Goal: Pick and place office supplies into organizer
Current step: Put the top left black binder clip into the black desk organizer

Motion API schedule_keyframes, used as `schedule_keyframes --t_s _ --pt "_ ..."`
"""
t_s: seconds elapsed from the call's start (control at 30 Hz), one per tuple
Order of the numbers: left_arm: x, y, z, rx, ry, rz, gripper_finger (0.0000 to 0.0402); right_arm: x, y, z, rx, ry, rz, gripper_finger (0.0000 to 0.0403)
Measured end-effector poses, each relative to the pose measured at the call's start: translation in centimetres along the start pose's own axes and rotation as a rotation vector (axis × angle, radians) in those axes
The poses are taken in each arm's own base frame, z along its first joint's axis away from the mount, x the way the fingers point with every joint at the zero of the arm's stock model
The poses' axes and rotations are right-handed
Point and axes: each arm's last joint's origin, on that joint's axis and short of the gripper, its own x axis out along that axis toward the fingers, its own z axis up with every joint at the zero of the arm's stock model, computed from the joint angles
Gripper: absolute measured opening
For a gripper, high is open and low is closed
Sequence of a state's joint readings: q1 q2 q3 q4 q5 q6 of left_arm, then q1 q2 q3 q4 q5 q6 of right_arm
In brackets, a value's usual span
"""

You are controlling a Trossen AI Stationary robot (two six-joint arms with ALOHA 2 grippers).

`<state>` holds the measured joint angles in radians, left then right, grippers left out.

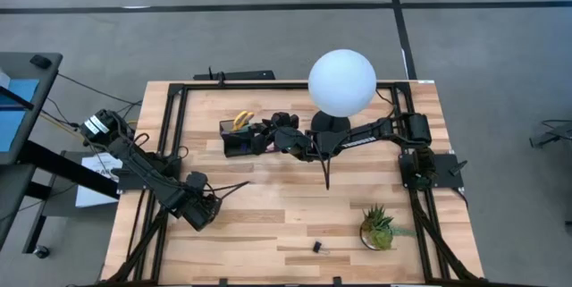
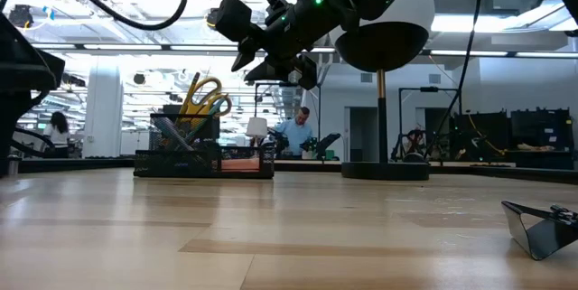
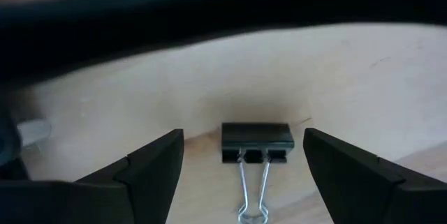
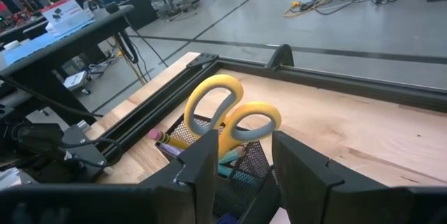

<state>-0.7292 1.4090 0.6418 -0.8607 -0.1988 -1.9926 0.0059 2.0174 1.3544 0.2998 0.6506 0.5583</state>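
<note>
The organizer [image 1: 241, 135] was seen at eleven o'clock on the desk [image 1: 286, 224], scissors [image 1: 242, 119] already standing in its cup. The right hand [image 4: 241, 161] hovered over it, fingers parted and empty. The left hand [image 3: 241, 168] was spread wide around nothing, a binder clip [image 3: 255, 142] framed ahead (on the left, untouched). A descent and closure were judged next.

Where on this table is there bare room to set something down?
Bare wood lies between the organizer and the binder clip at six o'clock, and at the far right corner beyond the lamp. It is crowded around the organizer, where the right gripper hangs beside the lamp.
</note>
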Motion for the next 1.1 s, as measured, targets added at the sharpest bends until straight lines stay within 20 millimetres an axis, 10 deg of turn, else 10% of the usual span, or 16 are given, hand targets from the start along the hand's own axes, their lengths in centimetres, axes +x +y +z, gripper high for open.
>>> schedule_keyframes --t_s 1.1 --pt "0.63 -0.42 0.6 -0.03 -0.104 -0.091 0.0133 0.0 0.0 0.0 0.0 0.0 0.0 0.0127"
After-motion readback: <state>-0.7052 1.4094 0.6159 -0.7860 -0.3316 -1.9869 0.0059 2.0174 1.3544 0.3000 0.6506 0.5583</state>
